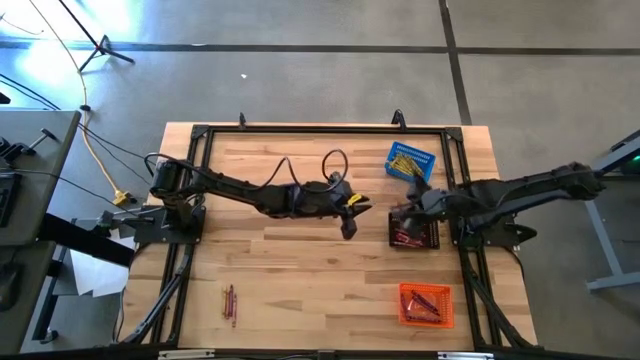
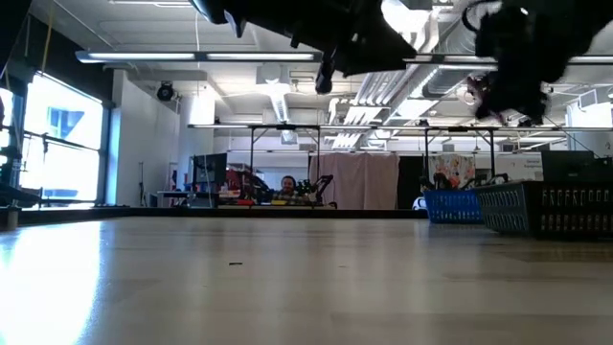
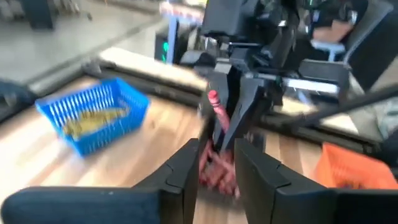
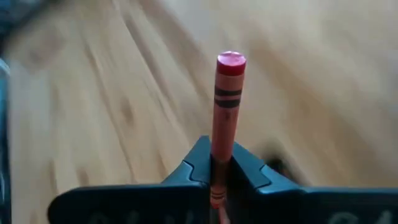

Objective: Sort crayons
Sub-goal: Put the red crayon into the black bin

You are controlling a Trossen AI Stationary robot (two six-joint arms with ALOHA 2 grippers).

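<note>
My right pincer [image 4: 219, 167] is clamping a thin red wax crayon [image 4: 227, 99]; my left pincer [image 3: 216, 163] is standing open, empty. I am judging most sorted: yellows in the blue mesh basket [image 1: 411, 161], reds in the black one [image 1: 413, 228], with a few red sticks [image 1: 231, 302] lying loose on the wooden table [image 1: 300, 270].

I have one red wax crayon [image 4: 227, 99] with black label bands pinched in my right jaws, its flat end pointing up. Yellow crayons [image 1: 408, 160] lie heaped in the blue basket, upper right of centre in the high view. Red crayons [image 1: 408, 238] lie piled in the black basket just below it. More reddish crayons [image 1: 424, 303] fill the orange basket at lower right. A few loose red crayons [image 1: 231, 302] lie on the worktop, lower left.
</note>
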